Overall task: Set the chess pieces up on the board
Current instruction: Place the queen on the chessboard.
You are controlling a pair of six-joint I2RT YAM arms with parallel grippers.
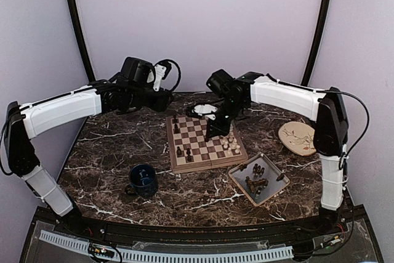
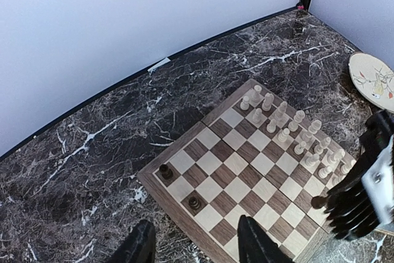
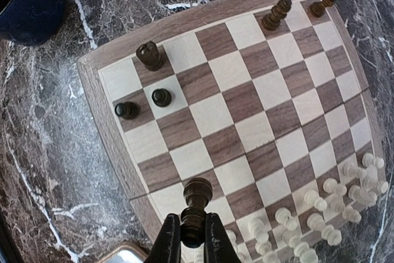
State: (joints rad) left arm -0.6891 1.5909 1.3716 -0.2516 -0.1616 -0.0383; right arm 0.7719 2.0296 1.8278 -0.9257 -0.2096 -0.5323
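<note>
My right gripper (image 3: pixel 192 218) clamps a dark piece (image 3: pixel 198 190) over the board (image 3: pixel 212 115). I'd lower it upright, centred on its square. Left gripper (image 2: pixel 195 221) is half-wide and empty.

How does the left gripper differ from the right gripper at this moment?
The left gripper is open; the right gripper is shut. The left gripper holds nothing; the right gripper clamps a dark chess piece, upright, over the board. Both are black and two-fingered.
</note>
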